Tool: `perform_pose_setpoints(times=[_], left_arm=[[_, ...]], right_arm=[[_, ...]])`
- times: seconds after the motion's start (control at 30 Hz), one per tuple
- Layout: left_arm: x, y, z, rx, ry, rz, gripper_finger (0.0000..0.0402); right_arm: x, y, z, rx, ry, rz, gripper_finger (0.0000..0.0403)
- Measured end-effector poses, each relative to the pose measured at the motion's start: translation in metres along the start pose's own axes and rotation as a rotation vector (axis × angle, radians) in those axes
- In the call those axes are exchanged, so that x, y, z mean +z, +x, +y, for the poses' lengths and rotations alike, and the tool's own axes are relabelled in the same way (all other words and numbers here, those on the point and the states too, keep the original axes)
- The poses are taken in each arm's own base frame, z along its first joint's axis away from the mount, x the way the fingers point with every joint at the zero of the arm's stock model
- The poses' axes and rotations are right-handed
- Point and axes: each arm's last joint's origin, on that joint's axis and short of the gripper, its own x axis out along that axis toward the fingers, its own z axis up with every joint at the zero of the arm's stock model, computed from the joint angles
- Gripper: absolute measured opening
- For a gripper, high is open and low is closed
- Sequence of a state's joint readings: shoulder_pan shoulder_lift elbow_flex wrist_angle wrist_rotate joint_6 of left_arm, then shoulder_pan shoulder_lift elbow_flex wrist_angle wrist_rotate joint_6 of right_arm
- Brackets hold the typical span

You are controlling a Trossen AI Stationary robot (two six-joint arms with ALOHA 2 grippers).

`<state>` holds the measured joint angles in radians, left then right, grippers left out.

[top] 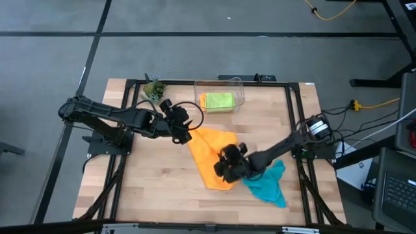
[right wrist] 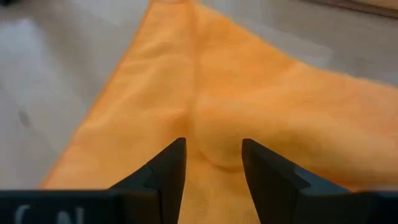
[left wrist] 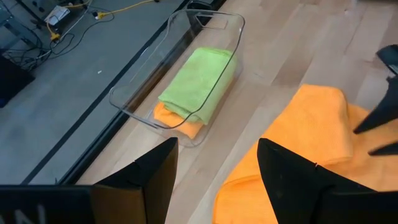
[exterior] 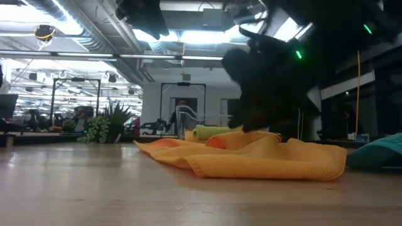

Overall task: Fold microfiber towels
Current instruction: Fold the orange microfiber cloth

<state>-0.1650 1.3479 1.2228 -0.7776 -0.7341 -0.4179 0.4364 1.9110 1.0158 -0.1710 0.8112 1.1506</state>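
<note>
Here the right gripper (right wrist: 211, 163) sits at the centre of the high view, its fingers spread apart and hovering just above the orange towel (top: 211, 153) with a hump of cloth beneath them. The left gripper (top: 184, 133), spread and holding nothing, hovers at that towel's upper-left corner. A teal towel (top: 270, 185) lies lower right; the clear bin (top: 237, 84) at upper centre holds a lime green towel (top: 218, 101) on another orange one (left wrist: 177, 119).

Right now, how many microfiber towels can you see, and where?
4: a lime green folded towel on a folded orange towel inside the clear plastic bin; a spread orange towel mid-table; a crumpled teal towel beside it. Others may be hidden.
</note>
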Motion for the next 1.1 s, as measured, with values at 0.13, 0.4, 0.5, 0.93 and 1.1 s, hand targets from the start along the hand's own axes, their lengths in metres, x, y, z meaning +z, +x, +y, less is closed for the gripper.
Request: perform_pose_setpoints(times=[0.13, 0.4, 0.5, 0.93, 1.1], left_arm=[[-0.001, 0.001, 0.000, -0.001, -0.003, -0.002, 0.0213], [-0.015, 0.009, -0.002, 0.017, -0.013, 0.036, 0.0213], [-0.021, 0.013, -0.003, 0.023, 0.003, 0.051, 0.0213], [-0.024, 0.014, -0.006, -0.056, -0.001, 0.085, 0.0213], [-0.025, 0.014, -0.008, -0.106, -0.003, 0.108, 0.0213]], right_arm=[[-0.025, 0.015, 0.006, 0.035, 0.063, -0.090, 0.0160], [-0.046, 0.062, 0.013, -0.027, -0.097, -0.101, 0.0160], [-0.042, 0.070, 0.019, 0.026, -0.295, -0.032, 0.0160], [0.021, 0.107, 0.025, 0.924, -0.878, 0.319, 0.0160], [0.062, 0.136, 0.000, 0.814, -0.793, 0.415, 0.0160]])
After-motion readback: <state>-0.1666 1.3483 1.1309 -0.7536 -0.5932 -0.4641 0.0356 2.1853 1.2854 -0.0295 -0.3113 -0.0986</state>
